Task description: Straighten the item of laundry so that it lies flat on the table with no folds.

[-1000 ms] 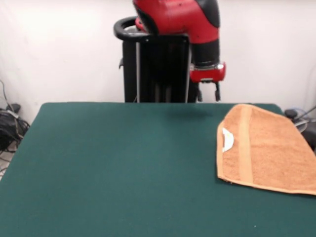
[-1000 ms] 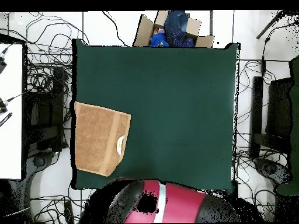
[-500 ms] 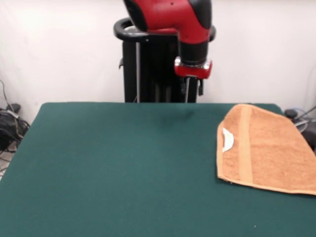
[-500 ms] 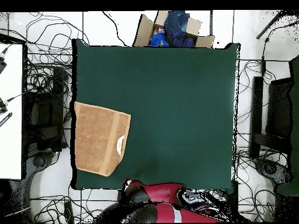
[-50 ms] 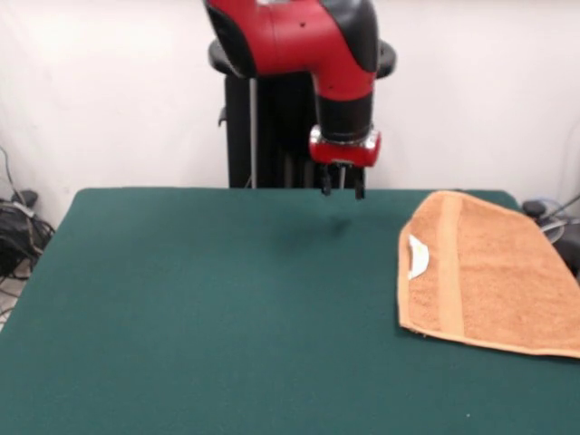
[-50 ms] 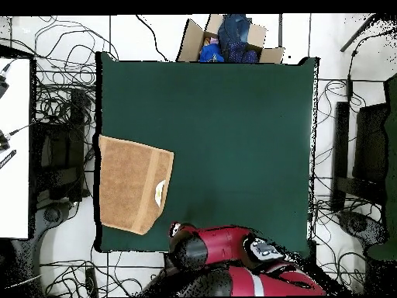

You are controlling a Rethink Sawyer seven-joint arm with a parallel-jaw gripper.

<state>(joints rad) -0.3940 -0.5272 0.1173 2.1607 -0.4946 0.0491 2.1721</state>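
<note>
Gripper (image 5: 342, 184) apart; towel (image 5: 485, 272) askew

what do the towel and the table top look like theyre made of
The towel looks like orange-tan terry cloth: a nubby, matte pile with one smoother woven band and a small white tag, probably fabric. The table seems covered in dark green felt-like cloth, flat and without shine; what lies beneath cannot be seen.
</note>
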